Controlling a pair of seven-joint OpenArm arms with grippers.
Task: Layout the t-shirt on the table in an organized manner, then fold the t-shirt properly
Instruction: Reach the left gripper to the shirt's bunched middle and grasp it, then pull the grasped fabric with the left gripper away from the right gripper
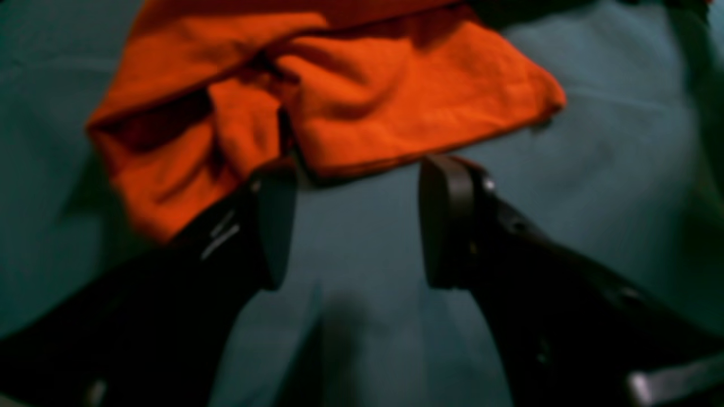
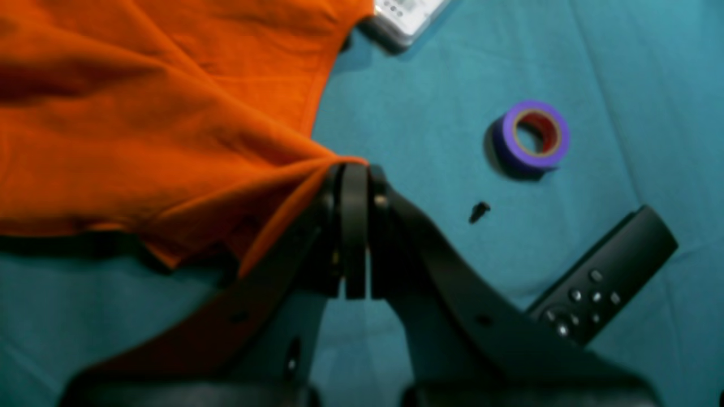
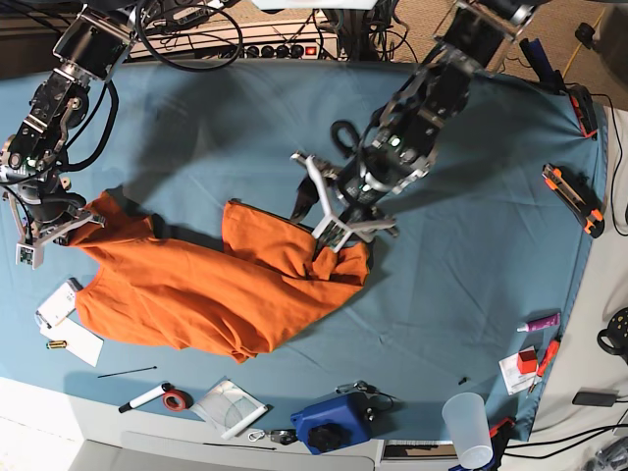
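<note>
Teal cloth covers the whole surface (image 1: 362, 271) in the left wrist view, and the left pincer (image 1: 356, 223) hovers released, jaws wide, with a rumpled edge of the t-shirt (image 1: 350, 107) just beyond its tips at 12 o'clock.

Over to the right wrist view: the right pincer (image 2: 355, 186) is clenched on a corner of the orange fabric, which stretches away toward 10 o'clock. Purple tape (image 2: 534, 135) sits at 2 o'clock, a black remote (image 2: 605, 291) at 4.

Base view now: the shirt lies bunched across the middle-left of the cloth, far from flat. Risk ahead, I'd say: the open pincer could grab two layers at once and lock in the wrinkles. Clutter rings the edges, including a cup (image 3: 468, 430), marker (image 3: 145, 397) and cables.
</note>
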